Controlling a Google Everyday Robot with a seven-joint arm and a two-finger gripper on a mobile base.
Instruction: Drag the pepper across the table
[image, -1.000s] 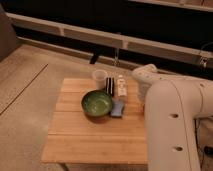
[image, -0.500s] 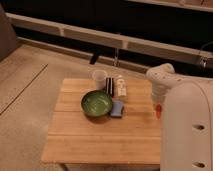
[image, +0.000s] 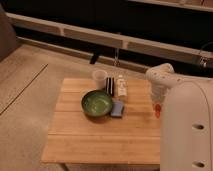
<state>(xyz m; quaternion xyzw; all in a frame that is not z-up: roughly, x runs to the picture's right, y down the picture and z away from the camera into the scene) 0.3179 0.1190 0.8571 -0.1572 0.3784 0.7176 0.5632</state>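
The pepper (image: 157, 110) is a small orange-red shape near the right edge of the light-wood table (image: 100, 137). My gripper (image: 157, 103) points down right over it, at the end of the white arm that comes in from the right. The arm hides the spot where gripper and pepper meet, so I cannot tell whether they touch.
A green bowl (image: 97, 103) sits mid-table with a blue rectangular object (image: 118, 109) against its right side. Behind them stand a pale cup (image: 99, 77), a dark can (image: 110, 83) and a white bottle (image: 121, 86). My white body (image: 187, 130) covers the table's right side.
The arm has swung to the right, away from the bowl and bottle, uncovering more of the table top. The gripper and the pepper under it now sit near the right edge.
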